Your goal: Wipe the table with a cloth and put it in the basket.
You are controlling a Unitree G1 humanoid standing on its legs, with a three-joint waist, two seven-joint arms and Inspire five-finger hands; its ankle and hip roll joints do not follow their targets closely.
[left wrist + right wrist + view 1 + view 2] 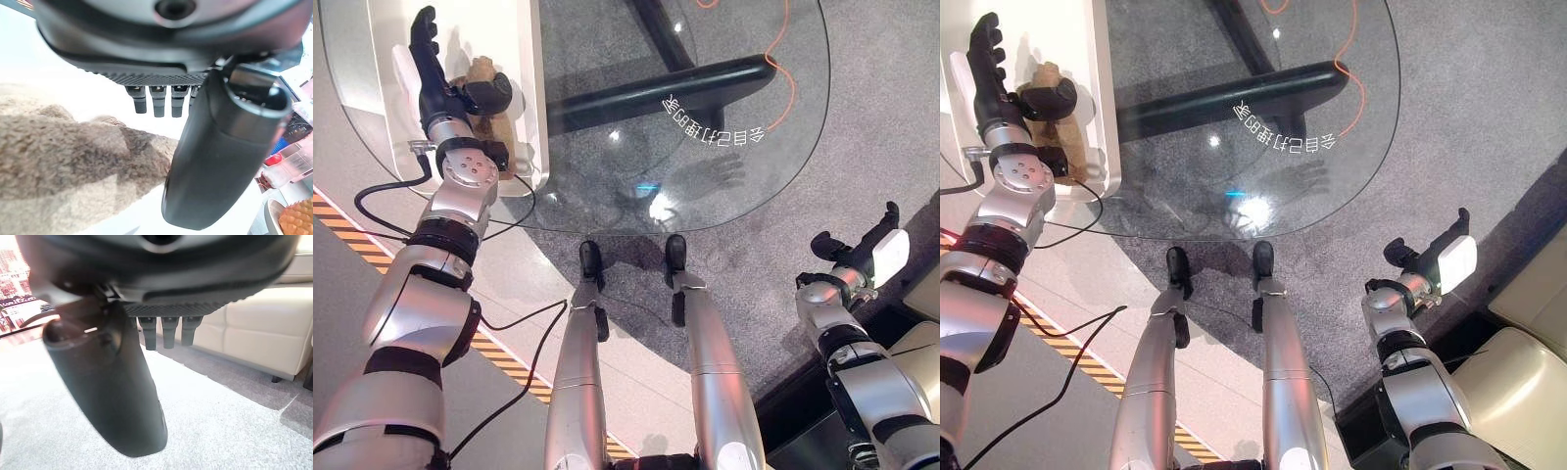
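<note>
1. Nearest to us, low on the right, the right hand (871, 257) hangs beside the table over grey carpet (234, 431); its fingers are straight and relaxed, nothing in them.
2. Past its fingers, the right wrist view catches a cream sofa (259, 328) standing on that carpet.
3. Up the left side, the left hand (433, 69) reaches out over the far-left corner, fingers stretched out long and the thumb standing apart, gripping nothing.
4. And there's the cloth (481, 83)! A brown, fluffy bundle, lying in the white basket (530, 88), just to the right of the left hand and right under its thumb.
5. The left wrist view shows the fuzzy cloth (63, 161) close beside the thumb; whether the two touch I cannot tell.
6. The basket sits at the far-left end of the round glass table (744, 186).
7. Through the glass a black table leg (656, 90) shows, and an orange line (790, 69) curls on the table top at the far right.
</note>
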